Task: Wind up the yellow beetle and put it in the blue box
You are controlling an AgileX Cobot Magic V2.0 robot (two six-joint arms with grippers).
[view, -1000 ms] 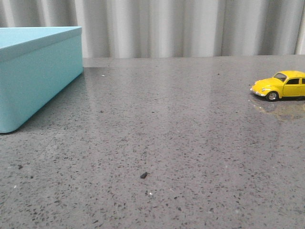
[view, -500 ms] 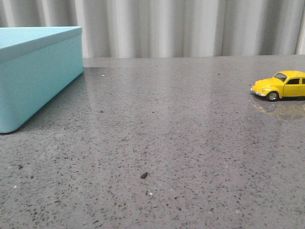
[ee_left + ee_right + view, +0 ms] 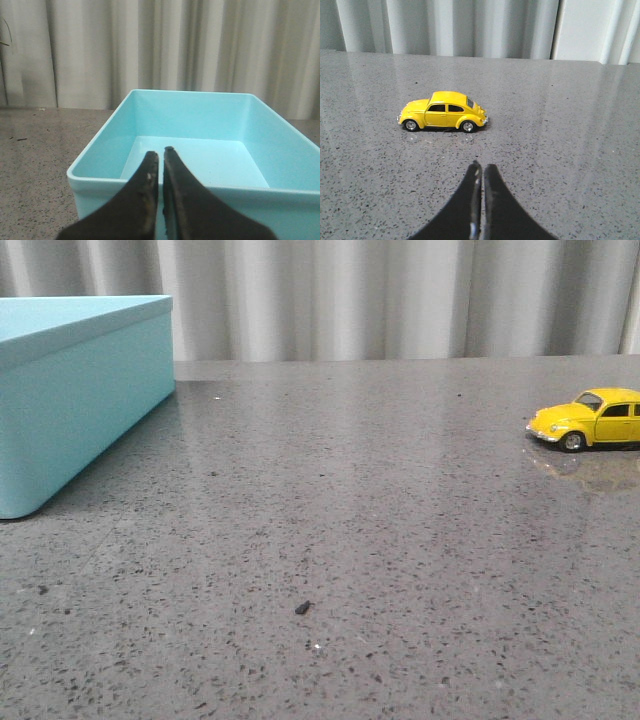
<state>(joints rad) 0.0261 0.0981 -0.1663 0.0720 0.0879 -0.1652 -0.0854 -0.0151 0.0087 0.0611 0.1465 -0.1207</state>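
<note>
The yellow beetle (image 3: 592, 419) stands on the table (image 3: 380, 540) at far right (tail cropped), well apart from the partly cropped blue box (image 3: 70, 390). Both the left end effector (image 3: 160, 155) and right end effector (image 3: 482, 170) look pinched together, seemingly empty.

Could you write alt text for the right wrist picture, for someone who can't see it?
A small yellow beetle stands side-on on a grey speckled table. The right gripper, fingers closed together and empty, points toward it from short of it.

A staged test bench, likely a lab. Behind the bare speckled grey tabletop (image 3: 350, 540) hangs a plain pleated curtain (image 3: 400, 300).
</note>
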